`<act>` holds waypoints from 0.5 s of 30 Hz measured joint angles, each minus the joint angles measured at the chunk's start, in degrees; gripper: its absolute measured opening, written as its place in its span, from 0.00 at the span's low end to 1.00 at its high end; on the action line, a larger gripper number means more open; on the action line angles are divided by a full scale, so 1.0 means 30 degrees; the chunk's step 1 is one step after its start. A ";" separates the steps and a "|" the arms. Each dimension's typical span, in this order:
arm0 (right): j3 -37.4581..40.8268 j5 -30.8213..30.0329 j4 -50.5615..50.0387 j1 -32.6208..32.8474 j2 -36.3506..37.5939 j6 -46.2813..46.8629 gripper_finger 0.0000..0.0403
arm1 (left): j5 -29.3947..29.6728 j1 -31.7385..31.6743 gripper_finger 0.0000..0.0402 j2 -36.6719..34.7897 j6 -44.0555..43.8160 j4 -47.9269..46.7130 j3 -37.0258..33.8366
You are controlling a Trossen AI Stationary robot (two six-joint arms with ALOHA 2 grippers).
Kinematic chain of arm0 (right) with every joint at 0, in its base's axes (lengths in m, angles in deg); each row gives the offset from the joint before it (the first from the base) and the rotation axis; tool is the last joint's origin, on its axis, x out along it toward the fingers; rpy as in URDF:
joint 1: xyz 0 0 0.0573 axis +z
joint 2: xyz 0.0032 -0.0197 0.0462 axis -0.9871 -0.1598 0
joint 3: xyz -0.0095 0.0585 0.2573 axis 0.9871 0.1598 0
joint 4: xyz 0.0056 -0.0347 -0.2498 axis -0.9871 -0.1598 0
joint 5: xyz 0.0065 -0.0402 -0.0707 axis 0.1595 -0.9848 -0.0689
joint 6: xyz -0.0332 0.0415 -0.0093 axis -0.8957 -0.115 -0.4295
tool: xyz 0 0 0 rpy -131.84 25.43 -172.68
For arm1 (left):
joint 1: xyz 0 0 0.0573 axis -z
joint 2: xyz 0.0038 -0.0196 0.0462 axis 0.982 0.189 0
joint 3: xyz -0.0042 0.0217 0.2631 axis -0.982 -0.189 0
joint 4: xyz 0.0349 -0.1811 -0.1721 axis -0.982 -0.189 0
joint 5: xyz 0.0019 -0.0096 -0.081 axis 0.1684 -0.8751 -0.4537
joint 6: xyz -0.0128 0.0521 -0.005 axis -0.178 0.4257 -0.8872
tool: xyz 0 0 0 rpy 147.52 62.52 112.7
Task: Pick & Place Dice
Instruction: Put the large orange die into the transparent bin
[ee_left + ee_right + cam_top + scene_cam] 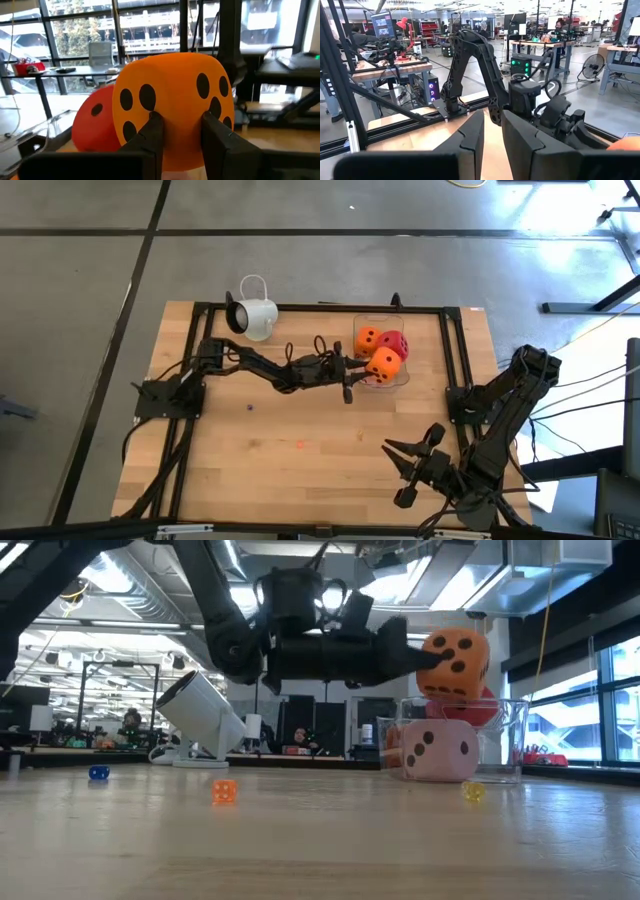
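Note:
My left gripper (362, 367) (182, 131) reaches from the table's left to a clear container (400, 378) (510, 740) and is shut on an orange die (384, 362) (455, 663) (170, 95). The second orange die (368, 338) and the red die (395, 343) (482, 706) (92, 125) sit in the container. The pale pink die (437, 752) rests on the container's floor, under the held die. My right gripper (400, 472) (493, 135) waits near the table's near right corner, open by a narrow gap. My left gripper pinches the orange die between its two fingers (150, 135), which sit on its lower near part (182, 142). The fingers come level from the table's left. The die is lifted above the container's rim and the pink die, slightly tilted.
A white camera (255, 318) (200, 720) lies tilted near the far edge, left of the container. Tiny dice lie on the wood: blue (98, 772), orange (224, 791), yellow (473, 792). A black frame (300, 307) borders the table. Bare wood stretches across the middle and near side.

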 joint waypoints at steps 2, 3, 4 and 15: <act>0.0000 0.0001 0.0005 0.0000 0.0000 0.0000 0.17 | 0.0039 0.0000 0.19 0.0140 0.0302 -0.0212 -0.0018; 0.0000 0.0002 0.0001 0.0000 0.0000 0.0000 0.17 | 0.0046 0.0000 0.19 0.0230 0.0555 -0.0164 -0.0019; 0.0000 0.0012 -0.0002 0.0000 0.0000 0.0007 0.17 | 0.0055 0.0000 0.19 0.0272 0.0826 -0.0153 -0.0015; 0.0000 0.0068 0.0007 0.0000 0.0000 0.0051 0.17 | 0.0672 0.0051 0.25 0.0290 0.2547 -0.0744 -0.0015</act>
